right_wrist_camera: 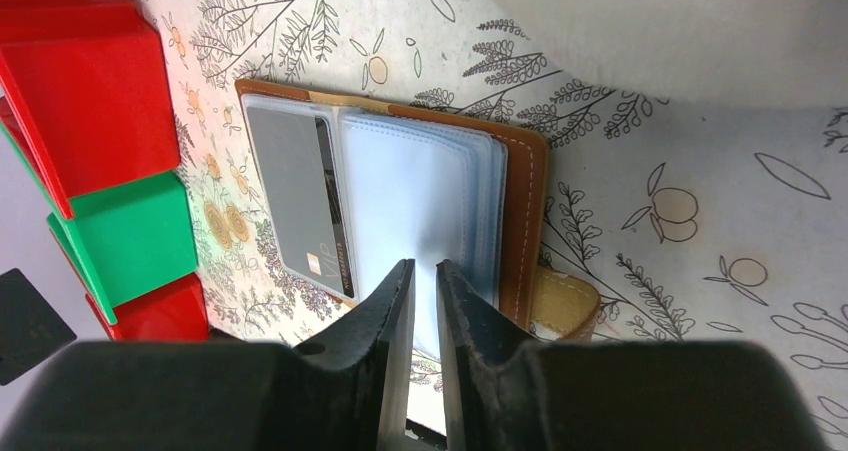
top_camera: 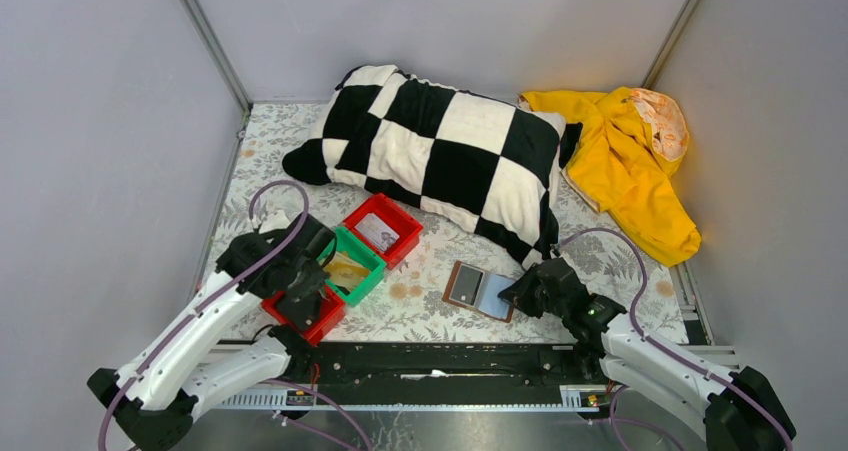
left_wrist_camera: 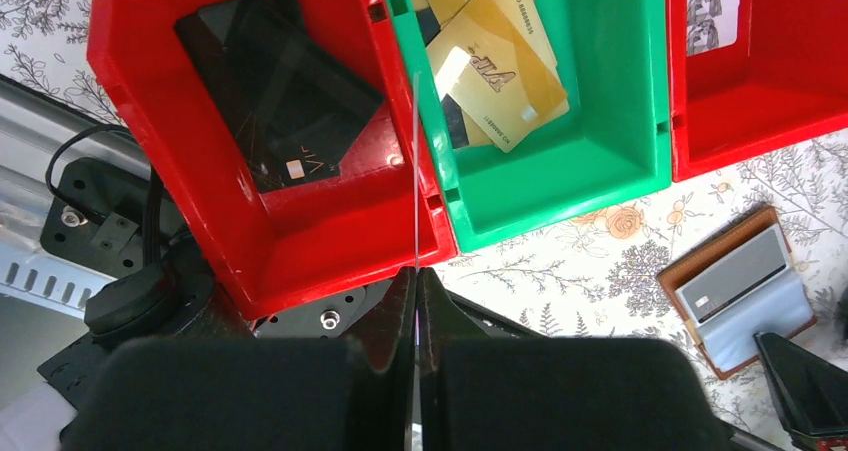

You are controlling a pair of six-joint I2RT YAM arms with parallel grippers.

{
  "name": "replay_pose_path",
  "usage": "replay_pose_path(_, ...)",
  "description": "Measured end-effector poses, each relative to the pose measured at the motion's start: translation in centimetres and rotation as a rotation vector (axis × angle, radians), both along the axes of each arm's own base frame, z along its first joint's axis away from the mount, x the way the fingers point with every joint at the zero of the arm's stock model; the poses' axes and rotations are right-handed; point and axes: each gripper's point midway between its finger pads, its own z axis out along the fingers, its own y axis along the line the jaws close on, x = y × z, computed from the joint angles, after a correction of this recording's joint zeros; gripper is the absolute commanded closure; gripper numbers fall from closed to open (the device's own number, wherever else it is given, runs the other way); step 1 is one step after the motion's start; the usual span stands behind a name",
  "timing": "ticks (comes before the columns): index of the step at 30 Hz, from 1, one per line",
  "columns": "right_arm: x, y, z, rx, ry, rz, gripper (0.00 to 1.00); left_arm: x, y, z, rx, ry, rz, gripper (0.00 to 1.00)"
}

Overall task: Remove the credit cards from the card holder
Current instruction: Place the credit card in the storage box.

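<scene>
Top external: the card holder lies open on the floral counter, right of the three bins and in front of the checkered pillow; a yellow garment lies at the back right.
Left gripper: it hangs above the wall shared by the near red bin and the green bin.
Left jaws: fully closed, the two tips pressed together on a thin card. The card shows only as a fine edge line that rises straight from the tips.
Near red bin: black cards lie overlapping inside.
Green bin: several gold cards lie in a loose pile.
Far red bin: one pale printed card shows at its upper edge.
Right gripper: it is at the right edge of the card holder, low, and touches it.
Right jaws: narrow, only a slim gap. Pale sleeve material shows through that gap, but they are not closed on the clear sleeves, which lie flat beneath the tips.
Card holder, inside: a grey card sits in the left sleeve. The brown cover shows around the sleeves, with a tan clasp tab at one side.
Distance between grippers: well apart, the left one over the bins and the right one on the card holder.
</scene>
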Motion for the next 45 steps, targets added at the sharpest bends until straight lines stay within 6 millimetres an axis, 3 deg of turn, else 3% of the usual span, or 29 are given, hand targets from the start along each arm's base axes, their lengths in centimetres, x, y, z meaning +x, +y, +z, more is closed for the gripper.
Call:
replay_pose_path(6, 0.0, 0.1, 0.0, 0.000, -0.003, 0.010, 0.78, -0.8, 0.9, -0.6, -0.015, -0.031, 0.029, 1.00)
replay_pose_path(14, 0.2, 0.5, 0.0, -0.003, -0.001, 0.024, 0.77, -1.4, 1.3, -4.0, 0.031, 0.042, 0.042, 1.00)
replay_pose_path(20, 0.3, 0.5, 0.0, -0.003, -0.003, 0.026, 0.77, -1.3, 1.1, -5.3, 0.021, 0.045, 0.064, 1.00)
replay_pose_path(34, 0.3, 0.5, 0.0, -0.002, -0.003, 0.026, 0.77, -1.5, 2.0, -5.5, 0.029, 0.036, 0.163, 1.00)
replay_pose_path(37, 0.3, 0.5, 0.0, -0.002, -0.004, 0.026, 0.77, -1.5, 2.1, -5.5, 0.030, 0.032, 0.165, 0.89)
replay_pose_path(41, 0.3, 0.5, 0.0, 0.001, -0.007, 0.026, 0.77, -1.4, 2.1, -5.3, 0.020, 0.022, 0.176, 0.53)
replay_pose_path(45, 0.2, 0.5, 0.0, 0.002, -0.009, 0.025, 0.77, -1.5, 2.2, -4.9, -0.010, -0.003, 0.209, 0.56)
